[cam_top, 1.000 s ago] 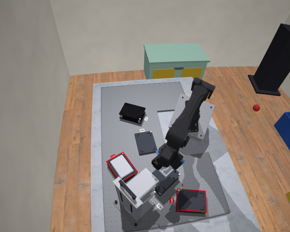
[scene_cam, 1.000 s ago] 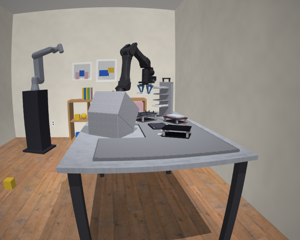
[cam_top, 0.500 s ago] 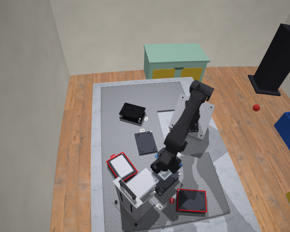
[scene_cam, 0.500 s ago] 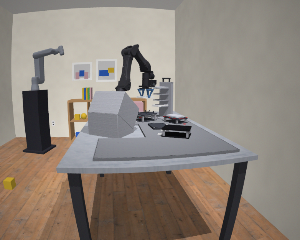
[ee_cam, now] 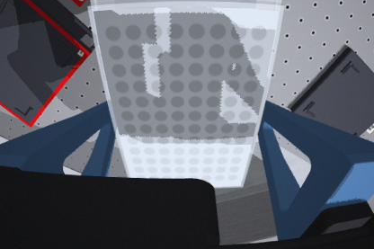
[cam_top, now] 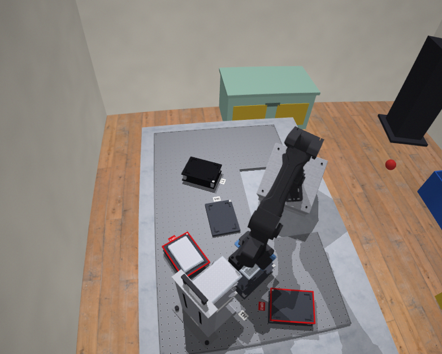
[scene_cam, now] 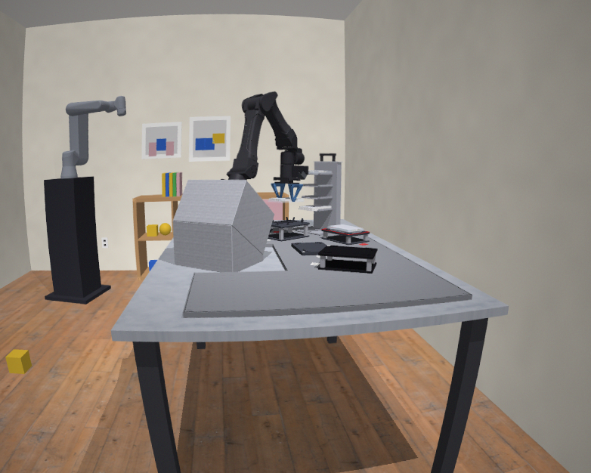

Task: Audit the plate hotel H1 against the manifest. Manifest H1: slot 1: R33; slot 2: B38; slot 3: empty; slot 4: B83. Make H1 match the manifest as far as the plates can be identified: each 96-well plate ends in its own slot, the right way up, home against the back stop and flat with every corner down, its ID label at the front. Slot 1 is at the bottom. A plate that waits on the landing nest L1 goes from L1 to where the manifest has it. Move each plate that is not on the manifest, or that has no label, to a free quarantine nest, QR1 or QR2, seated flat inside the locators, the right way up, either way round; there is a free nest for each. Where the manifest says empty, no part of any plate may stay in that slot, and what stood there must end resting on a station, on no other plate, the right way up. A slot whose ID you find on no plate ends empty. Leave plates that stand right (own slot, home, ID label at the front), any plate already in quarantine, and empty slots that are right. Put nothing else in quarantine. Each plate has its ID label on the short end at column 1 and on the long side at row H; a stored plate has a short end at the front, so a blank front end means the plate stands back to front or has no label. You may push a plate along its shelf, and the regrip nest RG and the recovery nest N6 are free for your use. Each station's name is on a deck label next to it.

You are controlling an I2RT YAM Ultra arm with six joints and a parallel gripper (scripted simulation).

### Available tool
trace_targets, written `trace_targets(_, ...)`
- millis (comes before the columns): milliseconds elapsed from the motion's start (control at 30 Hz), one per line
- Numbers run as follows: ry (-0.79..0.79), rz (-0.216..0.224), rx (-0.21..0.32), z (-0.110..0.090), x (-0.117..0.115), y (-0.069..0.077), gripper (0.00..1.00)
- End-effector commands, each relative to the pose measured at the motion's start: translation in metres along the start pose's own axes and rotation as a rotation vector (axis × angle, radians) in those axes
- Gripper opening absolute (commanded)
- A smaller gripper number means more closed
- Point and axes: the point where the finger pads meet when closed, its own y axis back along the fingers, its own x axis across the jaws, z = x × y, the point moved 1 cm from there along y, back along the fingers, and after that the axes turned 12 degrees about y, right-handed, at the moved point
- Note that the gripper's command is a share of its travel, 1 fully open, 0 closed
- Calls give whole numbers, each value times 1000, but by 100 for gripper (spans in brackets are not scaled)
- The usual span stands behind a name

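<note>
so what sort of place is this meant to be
Most likely a lab automation bench set up in an ordinary room: a black six-joint arm on a grey perforated deck plate, a grey shelved plate hotel, and a clear 96-well plate between the blue gripper fingers.

The clear, milky 96-well plate (ee_cam: 187, 84) shows a regular grid of grey round wells, paler at its near end. Beside it stand the blue angular fingers under a black wrist body. The grey perforated tabletop (cam_top: 251, 137) carries a dotted hole pattern. A dark grey square nest with a red border (cam_top: 291, 306) has a red tag with white lettering next to it; a second red-bordered nest (cam_top: 186, 254) bears a white plate. The light grey plate hotel tower (cam_top: 198, 305) has a black handle.
</note>
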Motion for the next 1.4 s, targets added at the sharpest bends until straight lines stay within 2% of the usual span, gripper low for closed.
trace_targets(0, 0, -6, -10, 1, 0, -13, 86)
trace_targets(200, 3, -3, -9, 1, 2, -28, 86)
trace_targets(233, 4, 0, -71, 18, 3, -11, 86)
trace_targets(267, 3, 0, -89, 22, 2, -6, 86)
trace_targets(533, 3, 0, -89, 21, 2, -7, 86)
trace_targets(767, 1, -4, -46, 4, 0, -16, 86)
trace_targets(933, 1, -4, -39, 2, 0, -17, 86)
trace_targets(1000, 1, -4, -39, 2, 0, -17, 86)
trace_targets(1033, 2, -2, -67, 13, 1, -9, 86)
trace_targets(1100, 3, -1, -74, 14, 2, -9, 86)
trace_targets(1233, 3, -2, -49, 4, 1, -18, 86)
trace_targets(1367, 4, -1, -45, 2, 2, -21, 86)
